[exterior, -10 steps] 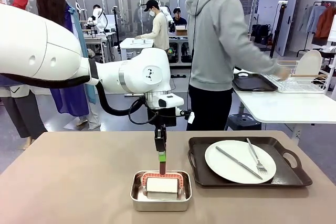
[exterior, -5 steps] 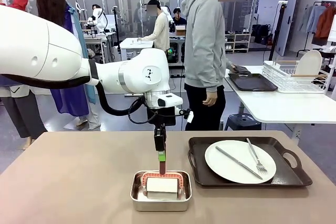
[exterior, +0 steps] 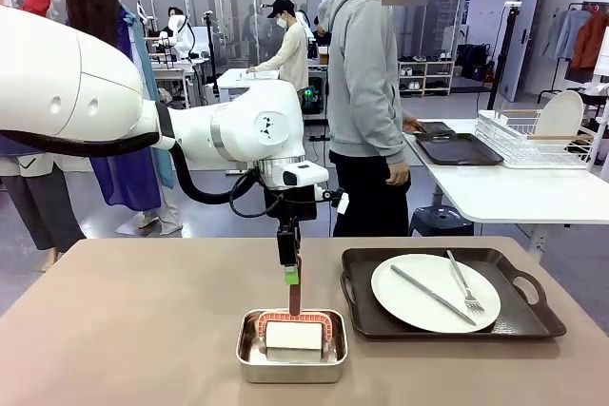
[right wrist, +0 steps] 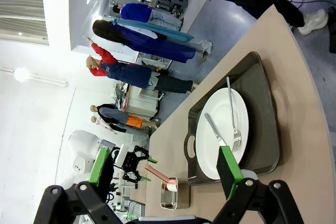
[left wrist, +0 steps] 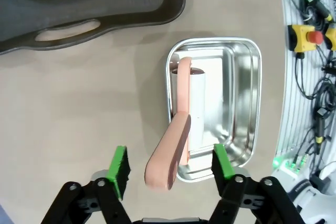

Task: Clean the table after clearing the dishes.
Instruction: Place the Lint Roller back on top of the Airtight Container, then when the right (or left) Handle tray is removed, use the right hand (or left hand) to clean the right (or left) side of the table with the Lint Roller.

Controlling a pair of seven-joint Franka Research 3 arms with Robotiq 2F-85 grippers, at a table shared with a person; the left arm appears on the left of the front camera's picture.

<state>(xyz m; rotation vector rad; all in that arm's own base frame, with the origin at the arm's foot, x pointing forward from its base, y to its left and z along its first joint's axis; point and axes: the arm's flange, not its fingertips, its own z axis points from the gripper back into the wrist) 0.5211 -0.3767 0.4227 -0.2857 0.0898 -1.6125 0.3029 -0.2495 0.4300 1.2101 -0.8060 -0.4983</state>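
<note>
Quick count. Right under the left gripper [exterior: 291,278] jaws: one pan [exterior: 249,360], with one scrubber [exterior: 292,335] in it. Off to the jaws' right: one tray [exterior: 533,320] carrying one plate [exterior: 409,306], one fork [exterior: 465,287] and one knife [exterior: 428,295]. Well beyond the jaws: a second tray [exterior: 457,149] and one rack [exterior: 519,140] with a second plate [exterior: 559,113]. Two tables nearby, one beige table [exterior: 124,330] and one white table [exterior: 514,192].

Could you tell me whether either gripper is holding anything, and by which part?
Nothing is held. The left gripper is open around the pink handle without touching it; the right gripper is open and empty.
</note>
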